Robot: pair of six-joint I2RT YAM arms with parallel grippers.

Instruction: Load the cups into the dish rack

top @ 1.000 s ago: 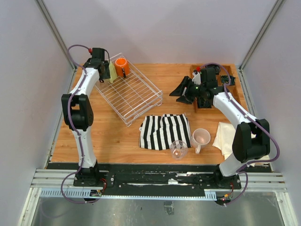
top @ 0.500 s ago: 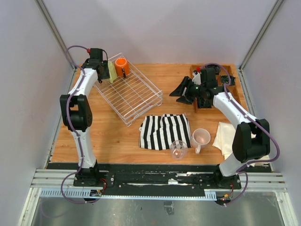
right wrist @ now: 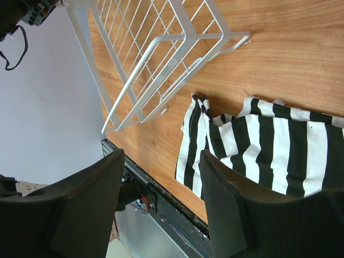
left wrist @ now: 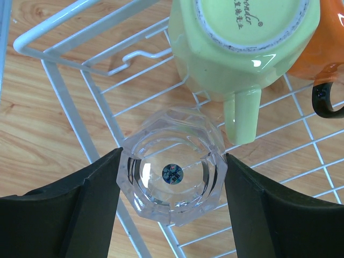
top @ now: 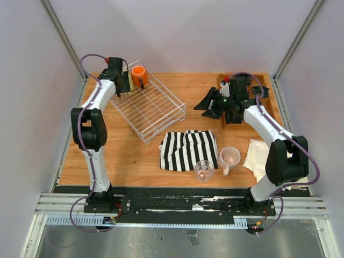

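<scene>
Left wrist view shows you the left gripper [left wrist: 172, 167] clamping 1 clear glass tumbler [left wrist: 171, 185] over the dish rack [left wrist: 54, 51], beside the yellow-green mug [left wrist: 242, 43]; your right gripper [right wrist: 161, 157] hangs spread, holding nothing.

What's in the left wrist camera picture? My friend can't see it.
The left gripper holds a clear faceted glass tumbler over the corner of the white wire dish rack. Beyond it in the rack sit an upside-down yellow-green mug and an orange mug with a black handle.

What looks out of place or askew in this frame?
Nothing spilled or broken. The white wire dish rack sits skewed to the wooden table edges, and the black-and-white striped cloth lies rumpled mid-table, a clear glass tumbler at its near edge.
</scene>
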